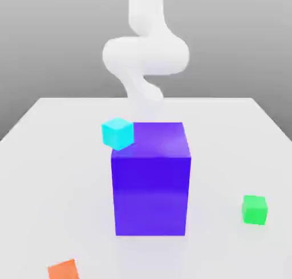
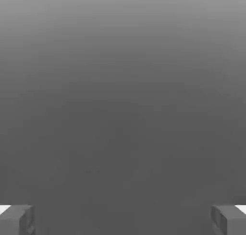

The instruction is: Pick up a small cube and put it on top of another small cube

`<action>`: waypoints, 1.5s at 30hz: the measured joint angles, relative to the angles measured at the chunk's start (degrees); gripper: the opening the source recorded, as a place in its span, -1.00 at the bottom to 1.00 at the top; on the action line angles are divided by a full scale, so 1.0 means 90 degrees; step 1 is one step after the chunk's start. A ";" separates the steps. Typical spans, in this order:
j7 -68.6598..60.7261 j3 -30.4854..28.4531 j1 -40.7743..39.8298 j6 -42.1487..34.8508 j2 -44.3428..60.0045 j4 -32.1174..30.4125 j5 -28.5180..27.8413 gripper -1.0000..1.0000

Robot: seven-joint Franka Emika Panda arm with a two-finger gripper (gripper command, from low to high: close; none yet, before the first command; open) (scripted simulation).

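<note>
In the exterior view a small cyan cube point(image 1: 117, 133) shows at the upper left corner of a big blue-violet block point(image 1: 151, 181). Whether it touches the block I cannot tell. A small green cube point(image 1: 254, 209) lies on the table to the exterior view's right of the block. A small orange cube point(image 1: 64, 270) sits at the near edge on the exterior view's left. My white arm point(image 1: 145, 55) rises behind the block, and its hand is out of the exterior view. In the hand view my gripper point(image 2: 123, 219) is open, its grey fingertips point(image 2: 17, 218) far apart, with only grey background between them.
The white table point(image 1: 51, 175) spreads around the big block, which stands in the middle and is much taller than the small cubes. The hand view shows no object.
</note>
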 joint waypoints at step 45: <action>-0.1771 0.1193 0.2363 0.2032 0.8335 0.1437 -0.1474 -1.00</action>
